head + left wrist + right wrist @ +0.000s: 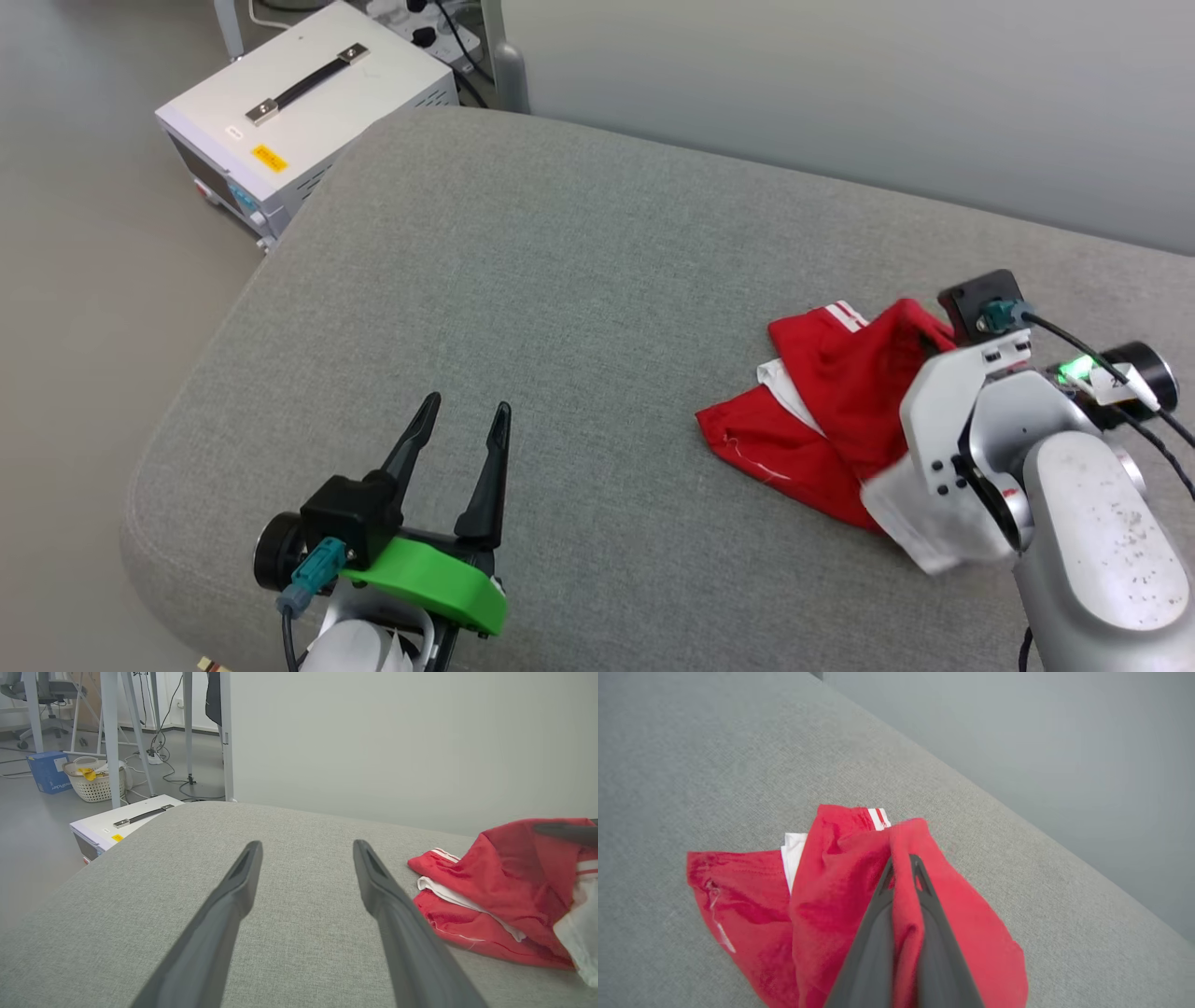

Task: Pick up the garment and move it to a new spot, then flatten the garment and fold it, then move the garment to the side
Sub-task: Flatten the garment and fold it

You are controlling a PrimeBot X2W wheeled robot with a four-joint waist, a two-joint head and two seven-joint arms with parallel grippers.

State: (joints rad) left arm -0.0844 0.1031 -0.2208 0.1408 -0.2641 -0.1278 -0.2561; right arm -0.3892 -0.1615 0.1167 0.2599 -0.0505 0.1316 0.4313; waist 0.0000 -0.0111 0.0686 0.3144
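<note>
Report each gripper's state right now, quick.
Left gripper: open, holding nothing.
Right gripper: closed on a raised fold of the red garment.

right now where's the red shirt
Head view: the shirt lies bunched on the right side of the grey cushion, a fold pinched in the right hand.

The left hand (pixel 468 404) is held well to the left of the garment (pixel 822 401), apart from it — its two dark fingers (pixel 224 914) are spread wide and nothing is gripped between them. The right hand (pixel 903 858) is clamped on the garment, with a raised red fold pinched between its long fingers (pixel 873 952). The pale right forearm (pixel 1102 532) is seen at the garment's right edge — the wrist (pixel 952 411) is bent down over the cloth.
</note>
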